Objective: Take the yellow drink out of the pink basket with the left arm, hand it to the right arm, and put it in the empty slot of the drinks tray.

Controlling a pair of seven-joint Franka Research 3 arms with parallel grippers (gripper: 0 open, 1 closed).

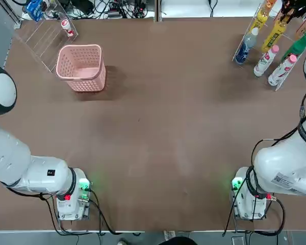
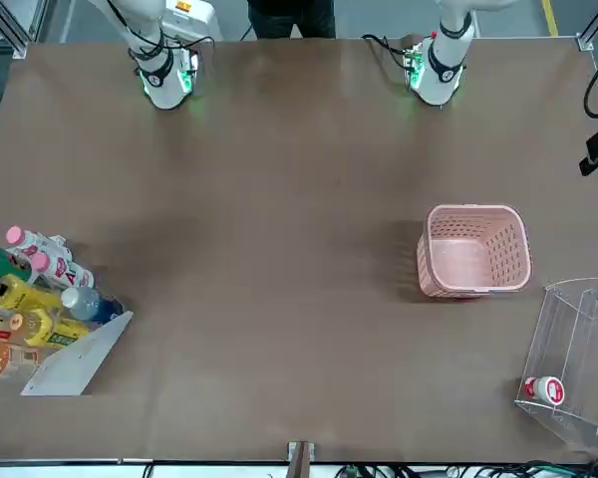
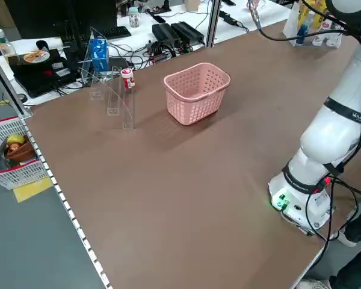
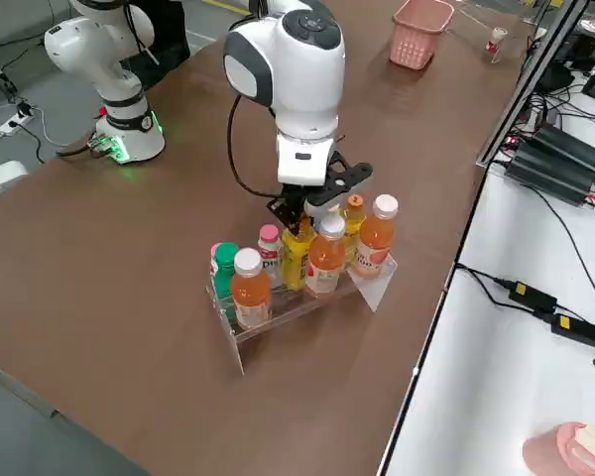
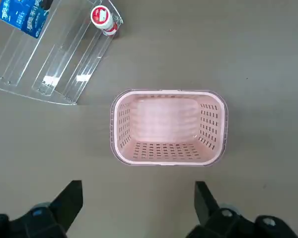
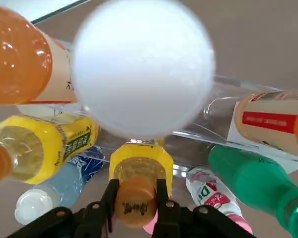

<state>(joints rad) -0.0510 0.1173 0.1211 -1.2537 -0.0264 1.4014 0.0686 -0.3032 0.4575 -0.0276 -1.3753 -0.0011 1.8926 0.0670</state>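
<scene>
The right gripper [image 6: 135, 210] pinches the darker cap of the slim yellow plastic drink bottle [image 6: 140, 168], which stands among other bottles in the clear acrylic drinks tray [image 4: 297, 307]. Farther off, the left gripper [image 5: 138, 208] (fingers spread wide) hangs over the pale-pink lattice-walled plastic basket [image 5: 169, 126].

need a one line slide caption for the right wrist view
Right gripper shut on the yellow drink by its cap, lowering it among bottles in the drinks tray.
</scene>
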